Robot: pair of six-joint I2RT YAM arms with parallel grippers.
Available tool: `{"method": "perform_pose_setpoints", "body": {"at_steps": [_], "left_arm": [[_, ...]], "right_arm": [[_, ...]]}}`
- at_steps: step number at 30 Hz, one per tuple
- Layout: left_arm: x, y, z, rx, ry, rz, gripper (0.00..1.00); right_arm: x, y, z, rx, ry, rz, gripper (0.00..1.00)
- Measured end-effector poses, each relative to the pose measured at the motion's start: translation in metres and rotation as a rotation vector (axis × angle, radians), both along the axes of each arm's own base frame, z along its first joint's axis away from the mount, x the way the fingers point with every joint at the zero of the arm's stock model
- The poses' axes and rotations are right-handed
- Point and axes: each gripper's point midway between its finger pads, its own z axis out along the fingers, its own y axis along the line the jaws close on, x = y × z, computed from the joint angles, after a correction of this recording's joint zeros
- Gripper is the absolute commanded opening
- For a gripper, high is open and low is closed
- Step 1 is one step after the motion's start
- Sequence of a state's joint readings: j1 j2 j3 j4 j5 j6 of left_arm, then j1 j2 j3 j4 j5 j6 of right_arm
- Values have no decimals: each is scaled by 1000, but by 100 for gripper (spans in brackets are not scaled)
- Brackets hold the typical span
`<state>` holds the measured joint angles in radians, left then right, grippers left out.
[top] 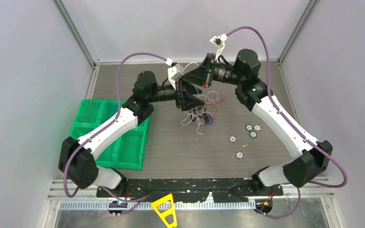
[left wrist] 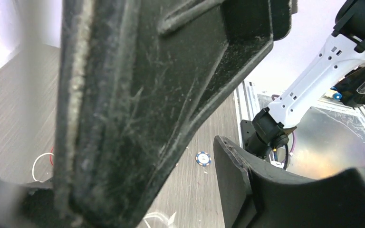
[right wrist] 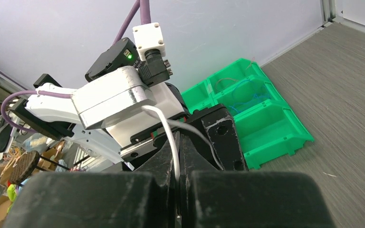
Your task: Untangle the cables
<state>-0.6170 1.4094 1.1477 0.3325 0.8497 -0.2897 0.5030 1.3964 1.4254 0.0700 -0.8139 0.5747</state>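
Note:
The cables lie as a loose multicoloured tangle of white, red and dark strands on the table's middle, just below both grippers. My right gripper is shut on a white cable, which rises from between its jaws and bends over the left arm's wrist. It reaches in from the right. My left gripper stands open right beside it, with bare table showing next to its finger. A broad black part fills much of the left wrist view. A white loop lies on the table behind.
A green compartment bin stands at the left, with thin wires in its cells. Several small round discs are scattered to the right of the tangle, one of them seen between the left fingers. Walls close the back and sides.

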Motion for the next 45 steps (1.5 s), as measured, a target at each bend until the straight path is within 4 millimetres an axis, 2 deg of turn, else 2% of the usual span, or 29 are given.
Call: {"method": "perform_pose_setpoints", "body": {"at_steps": [1,2,3,4,5,7,8,10,12,14,16,18,20,22,26,28,32,33,34,37,40,42,43,45], "left_arm": [[0,0,1,-3,-3,-1,36],[0,0,2,-7,-7,1,16],[1,0,3,-9,-6,4,4],[2,0,3,-11,9,12,0],[4,0,2,-11,13,22,0],[12,4,1,-9,18,51,0],[13,5,0,-5,23,58,0],[12,5,-2,9,44,65,0],[12,9,-4,22,74,80,0],[17,18,-3,32,97,120,0],[24,31,1,36,106,168,0],[28,40,5,36,108,204,0],[30,43,9,32,107,216,0],[30,43,9,32,116,218,0],[33,43,12,34,157,226,0],[39,44,23,22,173,240,0],[50,50,49,-18,180,273,0],[51,52,53,-25,179,278,0],[52,53,56,-32,180,282,0],[52,54,59,-39,196,283,0],[53,58,69,-43,203,285,0],[56,67,90,-69,190,297,0],[58,74,106,-89,168,307,0],[57,89,150,-149,92,329,0]], "right_arm": [[0,0,1,5,0,1,5],[0,0,1,6,0,1,5],[0,0,2,9,3,1,5],[-2,1,2,12,11,13,5],[-3,1,2,14,8,18,5],[2,-4,7,26,-8,-4,18],[5,-6,7,26,-6,-14,41],[10,-11,1,13,8,-20,65],[16,-20,-9,-24,1,-18,81],[30,-39,-26,-87,-3,-50,89],[48,-62,-54,-182,-19,-97,95],[60,-89,-90,-282,-15,-139,99],[62,-109,-128,-368,16,-156,99],[57,-116,-159,-424,56,-146,96],[47,-111,-202,-477,92,-128,95],[43,-101,-224,-519,85,-129,95],[35,-65,-262,-590,37,-102,98],[38,-58,-269,-602,25,-103,94],[40,-47,-276,-612,10,-104,77],[52,-28,-296,-635,-5,-124,47],[74,-25,-317,-677,35,-187,35],[84,-31,-326,-699,58,-228,24],[87,-36,-329,-711,66,-246,15],[92,-47,-333,-731,90,-281,7]]}}
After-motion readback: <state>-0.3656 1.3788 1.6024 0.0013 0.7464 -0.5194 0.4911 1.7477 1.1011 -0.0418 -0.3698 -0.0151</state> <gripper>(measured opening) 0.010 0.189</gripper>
